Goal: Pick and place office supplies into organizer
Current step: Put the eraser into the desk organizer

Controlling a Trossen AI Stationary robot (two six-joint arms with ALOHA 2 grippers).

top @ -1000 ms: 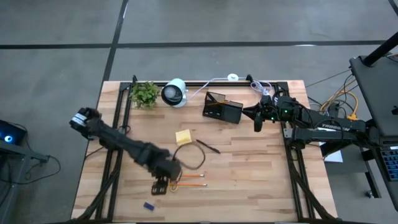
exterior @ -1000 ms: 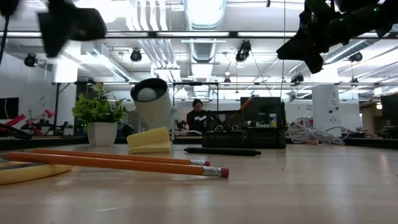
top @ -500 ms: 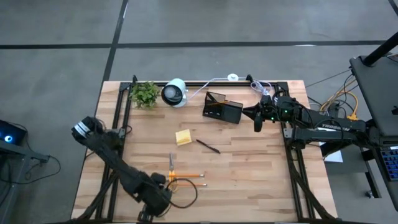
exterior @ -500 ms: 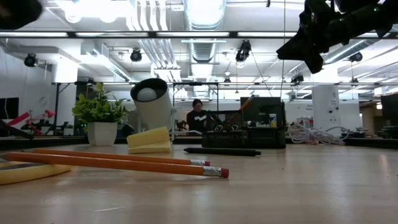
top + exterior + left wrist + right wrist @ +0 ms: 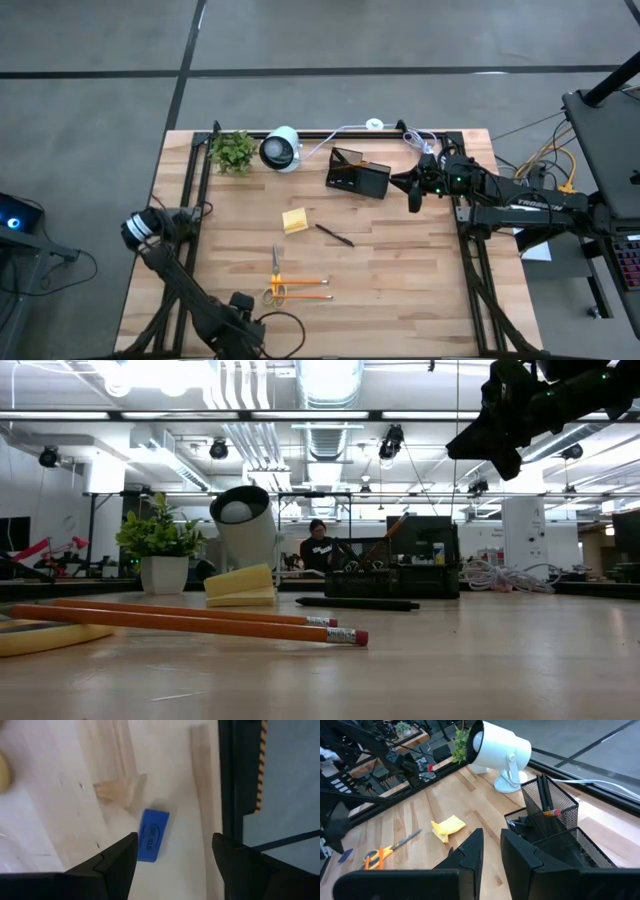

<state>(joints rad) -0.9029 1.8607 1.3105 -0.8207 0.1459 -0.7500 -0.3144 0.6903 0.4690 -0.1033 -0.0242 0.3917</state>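
Left gripper (image 5: 172, 857): at the tabletop's near edge toward the left corner, fingers spread, hanging above the small blue piece (image 5: 152, 834) — the piece lies flat on the wood between the two fingertips, not touched.
Right gripper (image 5: 414, 190): raised near the far right corner, just beside the organizer's right side; fingers a narrow gap apart, holding nothing.
Organizer (image 5: 358, 174): black mesh, near the far edge, right of centre; an orange pencil and dark pens stand in its taller back section (image 5: 549, 800).
Sticky-note pad (image 5: 294, 220): yellow, around the middle of the tabletop, in front of the organizer.
Black pen (image 5: 334, 235): lies at a slant just right of the pad.
Scissors (image 5: 275, 278): yellow-handled, toward the near edge, blades pointing to the far edge.
Pencils (image 5: 305, 289): two orange ones, side by side, beside the scissor handles.
White lamp-like device (image 5: 281, 148): at the far edge — next to the potted plant (image 5: 233, 150).
Person (image 5: 318, 547): in the room beyond the table.
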